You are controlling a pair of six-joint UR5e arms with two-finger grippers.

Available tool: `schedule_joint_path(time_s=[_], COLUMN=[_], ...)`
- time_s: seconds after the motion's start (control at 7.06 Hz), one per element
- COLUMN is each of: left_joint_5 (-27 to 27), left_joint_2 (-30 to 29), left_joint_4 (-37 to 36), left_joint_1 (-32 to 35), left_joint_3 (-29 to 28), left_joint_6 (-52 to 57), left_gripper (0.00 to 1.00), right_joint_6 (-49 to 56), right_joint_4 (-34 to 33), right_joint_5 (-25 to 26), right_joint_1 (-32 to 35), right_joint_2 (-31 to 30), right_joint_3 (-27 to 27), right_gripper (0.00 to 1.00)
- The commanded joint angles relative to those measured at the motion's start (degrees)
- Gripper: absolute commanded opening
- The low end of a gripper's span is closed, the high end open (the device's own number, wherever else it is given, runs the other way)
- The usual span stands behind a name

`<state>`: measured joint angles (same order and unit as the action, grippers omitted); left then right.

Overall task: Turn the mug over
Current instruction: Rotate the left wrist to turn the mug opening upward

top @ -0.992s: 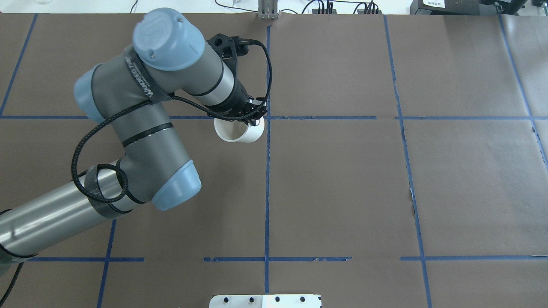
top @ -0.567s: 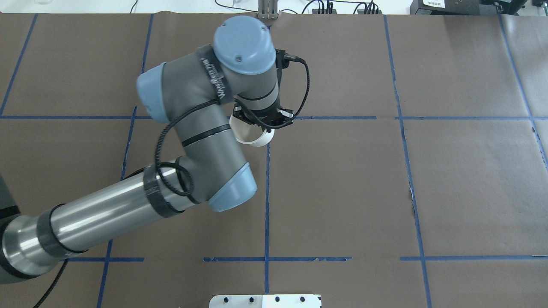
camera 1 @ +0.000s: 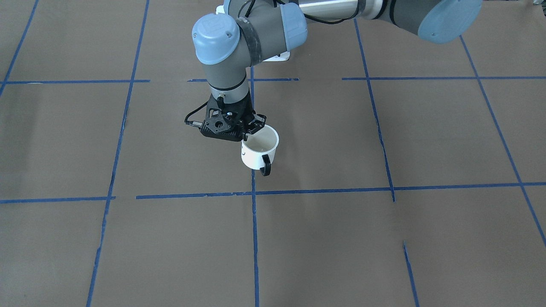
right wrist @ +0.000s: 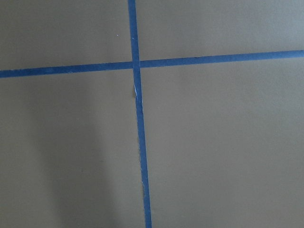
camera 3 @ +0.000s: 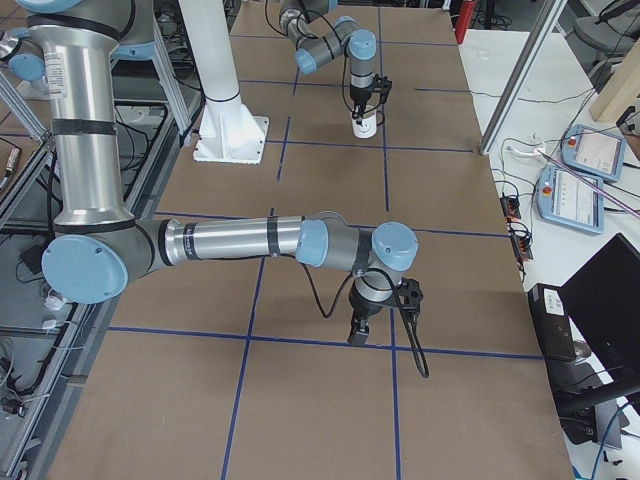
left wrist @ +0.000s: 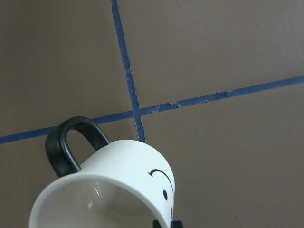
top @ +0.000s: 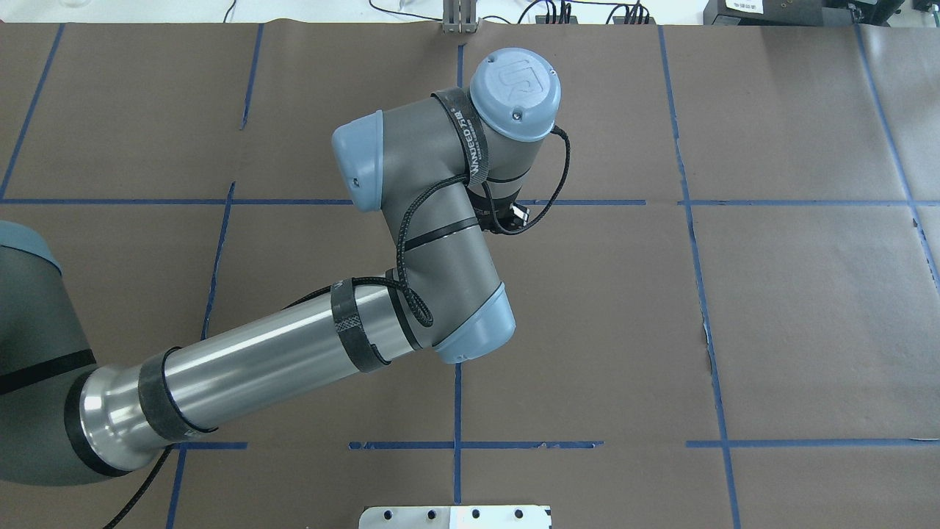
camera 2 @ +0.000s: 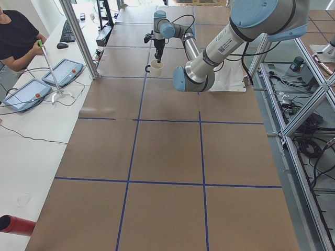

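Change against the earlier overhead pictures: the left arm (top: 294, 360) had swung further toward frame centre. Its blue-capped wrist joints lay over the spot where the white mug had shown tilted below the wrist. The mug was now hidden in that view.

1. Mug (camera 1: 252, 158), count one. In the front-facing view it hung just left of frame centre, upright and mouth up, over a vertical blue tape line (camera 1: 255, 238). Its one dark loop handle (camera 1: 266, 165) pointed toward the lower edge of the frame. In the left wrist view it filled the lower left, with the smiley face (left wrist: 164, 183) on its right flank. Its base was clear of the bench (camera 1: 384, 238).

2. Left tool (camera 1: 247, 133), count one. It stood just above the mug at the frame-left side, pointing down, with its fingers pinching the mug's rim.

3. Right tool (camera 3: 357, 335), count one. It showed only in the exterior right view, at lower centre, pointing down well above the bench at the end of the right arm (camera 3: 230, 240). Whether it was spread or pressed together could not be told. Its wrist camera showed only bench paper and two crossing tape lines.

4. Arms, count two, one tool on each.

5. Operator (camera 2: 18, 36), count one, at the upper left of the exterior left view, near two touch panels (camera 2: 63, 71).
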<state>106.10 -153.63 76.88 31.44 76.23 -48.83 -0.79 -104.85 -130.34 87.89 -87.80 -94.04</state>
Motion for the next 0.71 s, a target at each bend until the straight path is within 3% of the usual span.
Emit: schedule_joint_path(time_s=[0.0, 0.57], left_joint_5=[-0.02, 0.33], left_joint_2=[0.08, 1.13], left_joint_4=[-0.33, -0.24], left_joint_1=[-0.59, -3.39], left_joint_3=[-0.56, 0.14], left_joint_6=[2.6, 2.6], left_gripper=[0.0, 0.0], right_joint_6=[0.0, 0.0], right_joint_4=[0.0, 0.0], right_joint_5=[0.0, 0.0], right_joint_1=[0.0, 0.0], right_joint_2=[0.0, 0.0], right_joint_3=[0.0, 0.0], right_gripper=[1.0, 1.0])
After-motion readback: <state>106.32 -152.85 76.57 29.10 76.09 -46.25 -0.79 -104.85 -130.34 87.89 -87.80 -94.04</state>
